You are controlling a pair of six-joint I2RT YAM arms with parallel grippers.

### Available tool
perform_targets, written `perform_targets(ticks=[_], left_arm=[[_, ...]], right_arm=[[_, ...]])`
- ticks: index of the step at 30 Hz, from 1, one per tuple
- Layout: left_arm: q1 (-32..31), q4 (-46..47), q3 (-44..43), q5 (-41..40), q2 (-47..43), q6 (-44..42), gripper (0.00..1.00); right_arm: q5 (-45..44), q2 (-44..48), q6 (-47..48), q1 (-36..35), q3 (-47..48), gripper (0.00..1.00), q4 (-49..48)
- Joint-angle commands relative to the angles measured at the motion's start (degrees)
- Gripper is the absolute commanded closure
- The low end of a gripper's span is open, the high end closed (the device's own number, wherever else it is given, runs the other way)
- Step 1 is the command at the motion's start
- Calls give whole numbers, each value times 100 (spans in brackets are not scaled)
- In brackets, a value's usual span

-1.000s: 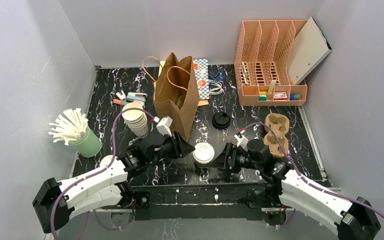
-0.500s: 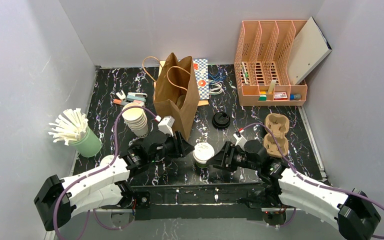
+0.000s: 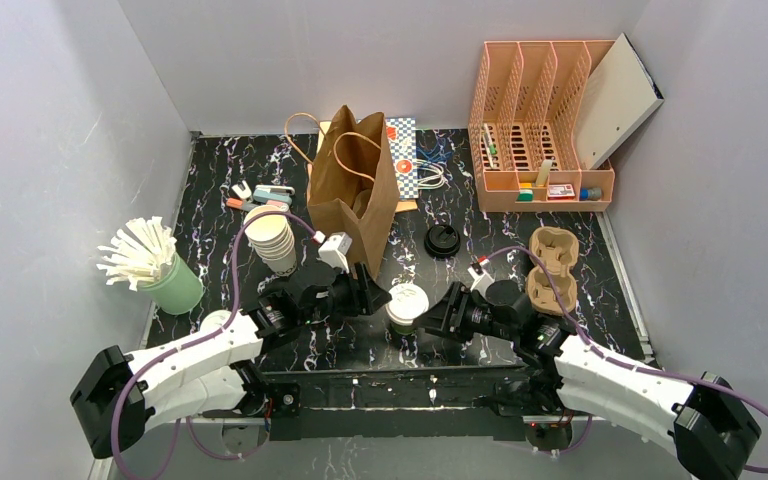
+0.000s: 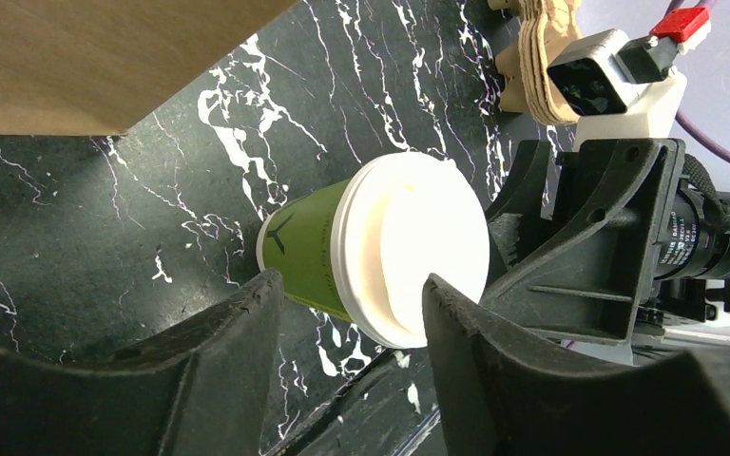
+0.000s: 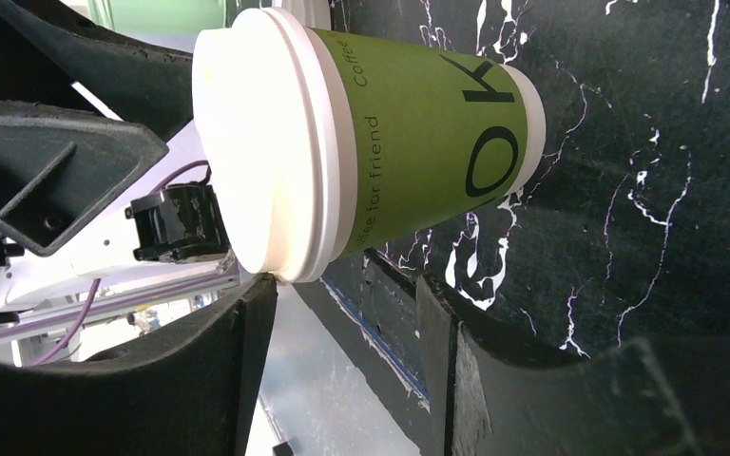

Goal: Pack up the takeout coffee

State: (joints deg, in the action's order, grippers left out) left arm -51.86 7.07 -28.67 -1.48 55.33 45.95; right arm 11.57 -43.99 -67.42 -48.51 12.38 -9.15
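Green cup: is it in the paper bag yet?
No, the green cup stands on the table, outside the paper bag.

Three plain walls box in the scene: a left wall (image 3: pixel 50 120), a far wall (image 3: pixel 360 60) and a right wall (image 3: pixel 720 200), all pale grey with a faint lilac cast and no windows. The left wall carries a few thin scratch marks. Between them lies a worktop (image 3: pixel 210 200) of glossy black marble pattern with white veins, edged by a pale strip (image 3: pixel 625 290) on its right side. A peach desk organizer (image 3: pixel 540 130) stands at the far right, against the far wall. The light is soft and even, and shadows are weak.
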Motion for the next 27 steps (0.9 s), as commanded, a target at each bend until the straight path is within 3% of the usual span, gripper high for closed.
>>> perform_targets(ticks=[1,9,19,24,27], left_arm=[[30,-2,-134,-98,-48,-278,45],[27,-151,-603,-173,325,-1064,42],[26,-274,-729,-334,461,-1238,42],[26,-555,-961,-425,411,-1409,39],[21,-671,-1119,-406,400,-1483,38]], right_arm=[[-392,45,20,-14,120,37,344],[-570,-223,360,-10,459,37,830],[-753,-195,454,-9,505,37,1115],[-838,-127,1200,4,1264,18,1653],[-931,-244,1733,0,1841,13,2156]])
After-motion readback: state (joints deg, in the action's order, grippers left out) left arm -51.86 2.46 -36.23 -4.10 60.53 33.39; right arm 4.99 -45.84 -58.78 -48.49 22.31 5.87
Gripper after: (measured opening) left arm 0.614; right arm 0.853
